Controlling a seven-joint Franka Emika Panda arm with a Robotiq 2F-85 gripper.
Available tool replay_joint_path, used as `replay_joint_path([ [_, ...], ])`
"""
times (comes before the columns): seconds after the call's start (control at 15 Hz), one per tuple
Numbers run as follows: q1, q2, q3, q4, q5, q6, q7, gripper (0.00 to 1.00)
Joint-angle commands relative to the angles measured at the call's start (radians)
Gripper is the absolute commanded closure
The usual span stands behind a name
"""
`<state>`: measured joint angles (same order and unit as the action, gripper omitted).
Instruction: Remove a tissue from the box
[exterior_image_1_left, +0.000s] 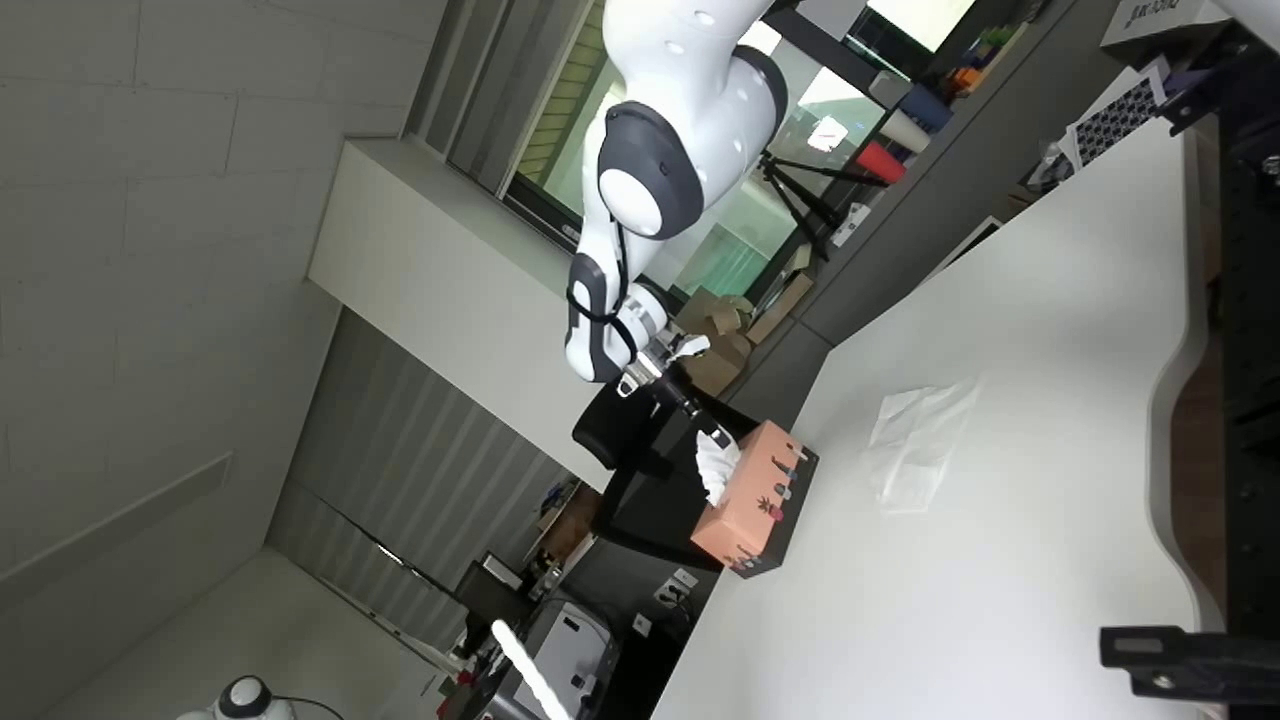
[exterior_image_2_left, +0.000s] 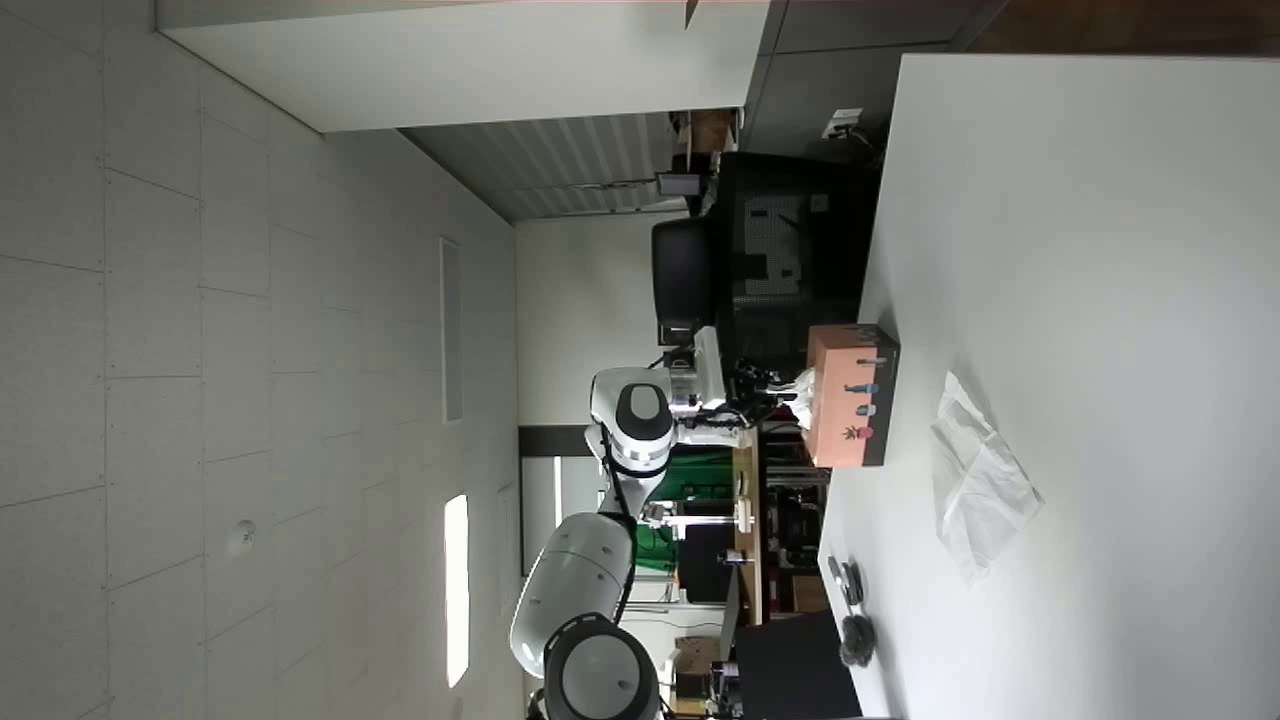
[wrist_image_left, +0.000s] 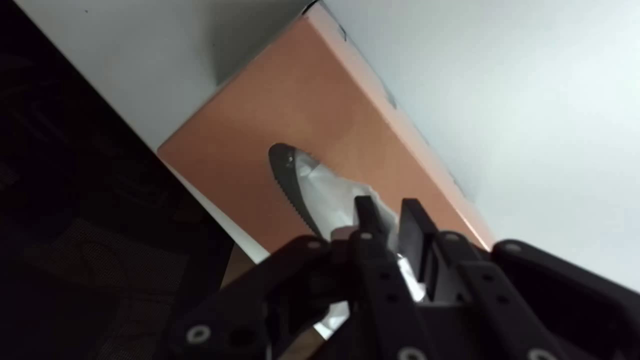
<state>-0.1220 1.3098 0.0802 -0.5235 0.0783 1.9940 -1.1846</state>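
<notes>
The tissue box (exterior_image_1_left: 742, 490) has a salmon top, a dark base and small plant pictures. It stands at the table's edge and also shows in an exterior view (exterior_image_2_left: 838, 400) and the wrist view (wrist_image_left: 320, 95). A white tissue (wrist_image_left: 325, 195) sticks out of its oval slot; it also shows in both exterior views (exterior_image_1_left: 716, 462) (exterior_image_2_left: 803, 396). My gripper (wrist_image_left: 389, 202) is right at the tissue, above the slot. Its fingers are partly apart, with a visible gap. Part of the tissue shows behind the left finger and in the gap; the fingers do not pinch it.
A loose white tissue (exterior_image_1_left: 918, 440) lies flat on the white table (exterior_image_2_left: 1100, 250), apart from the box. A black office chair (exterior_image_2_left: 790, 240) stands close behind the box, beyond the table edge. Small dark items (exterior_image_2_left: 855, 620) lie near that edge.
</notes>
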Motion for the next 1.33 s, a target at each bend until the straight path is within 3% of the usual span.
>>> replay_joint_path([
  [0.0, 0.012, 0.022, -0.017, 0.049, -0.009, 0.054, 0.052, 1.0],
  [0.93, 0.023, -0.073, -0.012, 0.058, -0.007, 0.071, 0.101, 1.0],
  [1.0, 0.025, -0.031, -0.003, 0.165, -0.018, 0.016, 0.105, 1.0],
  [1.07, 0.027, -0.043, -0.002, 0.174, -0.019, 0.0, 0.104, 1.0],
  [1.13, 0.026, -0.107, -0.009, 0.082, -0.007, 0.032, 0.095, 1.0],
  [1.27, 0.029, -0.129, -0.008, 0.094, -0.008, 0.022, 0.088, 1.0],
])
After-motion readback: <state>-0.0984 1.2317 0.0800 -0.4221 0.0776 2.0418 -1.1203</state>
